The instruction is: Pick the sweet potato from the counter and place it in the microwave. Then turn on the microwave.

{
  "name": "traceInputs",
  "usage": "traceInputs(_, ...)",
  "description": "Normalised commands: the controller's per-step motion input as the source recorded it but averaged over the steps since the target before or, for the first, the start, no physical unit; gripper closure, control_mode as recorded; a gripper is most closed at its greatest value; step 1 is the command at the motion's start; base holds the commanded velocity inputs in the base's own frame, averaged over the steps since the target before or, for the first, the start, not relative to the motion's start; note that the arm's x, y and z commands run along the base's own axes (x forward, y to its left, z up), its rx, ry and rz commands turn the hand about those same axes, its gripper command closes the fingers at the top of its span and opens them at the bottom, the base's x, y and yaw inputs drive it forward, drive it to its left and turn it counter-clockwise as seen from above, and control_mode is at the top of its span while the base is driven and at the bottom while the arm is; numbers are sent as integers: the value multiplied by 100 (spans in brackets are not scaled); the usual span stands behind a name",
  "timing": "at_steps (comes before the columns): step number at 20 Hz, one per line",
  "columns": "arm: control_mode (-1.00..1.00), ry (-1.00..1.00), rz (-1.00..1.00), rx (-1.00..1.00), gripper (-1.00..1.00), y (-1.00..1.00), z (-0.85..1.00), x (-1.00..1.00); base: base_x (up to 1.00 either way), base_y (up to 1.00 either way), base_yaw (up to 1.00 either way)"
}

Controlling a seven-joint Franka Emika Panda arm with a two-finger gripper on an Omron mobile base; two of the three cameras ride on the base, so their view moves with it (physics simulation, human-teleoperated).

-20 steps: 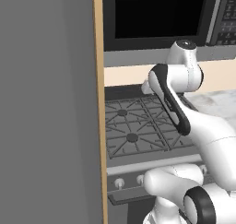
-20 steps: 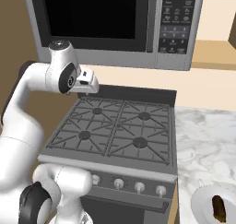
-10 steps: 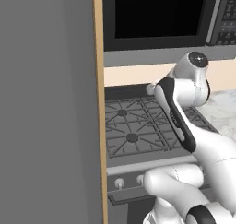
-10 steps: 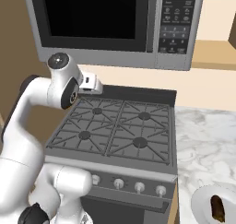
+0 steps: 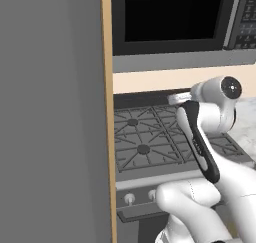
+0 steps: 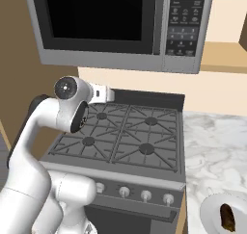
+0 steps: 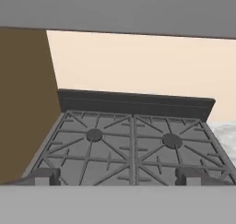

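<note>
End effector [image 7: 118,177] wide apart above stove [image 6: 126,137], sweet potato [image 6: 227,217] on plate [image 6: 211,214]

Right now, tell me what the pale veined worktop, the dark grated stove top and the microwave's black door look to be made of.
The white-grey marbled worktop looks like polished stone: grey veins on a pale, smooth surface. The dark grey stove grates look like matte cast metal: thick bars, no shine. The microwave's black door panel looks like dark glass, flat and even, in a grey frame that could be metal or plastic.
</note>
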Motion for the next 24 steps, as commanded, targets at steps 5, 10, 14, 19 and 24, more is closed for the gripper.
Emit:
traceInputs(5, -100, -19, 0, 0, -100, -24, 16, -8, 0, 0, 0)
traceInputs(10, -100, -16, -1, 0, -100, -30, 22, -19, 0, 0, 0)
traceInputs(14, -100, -13, -2, 0, -100, -14, 29, -25, 0, 0, 0)
traceInputs(19, -100, -9, -1, 0, -100, -25, 41, -23, 0, 0, 0)
traceInputs(24, -100, -7, -1, 0, -100, -29, 45, -18, 0, 0, 0)
